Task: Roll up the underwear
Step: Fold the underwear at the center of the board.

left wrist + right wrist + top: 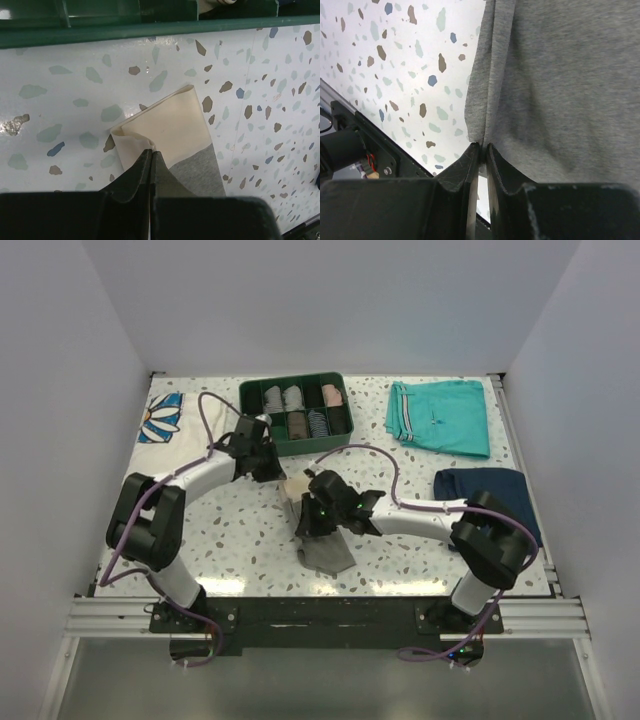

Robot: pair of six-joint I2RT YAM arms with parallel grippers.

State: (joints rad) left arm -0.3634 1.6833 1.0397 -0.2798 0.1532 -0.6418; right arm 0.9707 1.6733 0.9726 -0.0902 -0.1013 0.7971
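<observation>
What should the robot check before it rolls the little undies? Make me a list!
1. Left gripper pinches the cream end of the underwear: ok.
2. Right gripper pinches the grey end: ok.
3. Cloth lies flat: not ok, the cream edge curls over.
4. Green tray is apart from the cloth: ok.
5. Teal shorts are out of the way: ok.
6. Grip is firm enough to pull: cannot tell.

The left claw (274, 469) and right claw (313, 512) both meet the underwear (326, 553) near a green tray (310, 448).
</observation>
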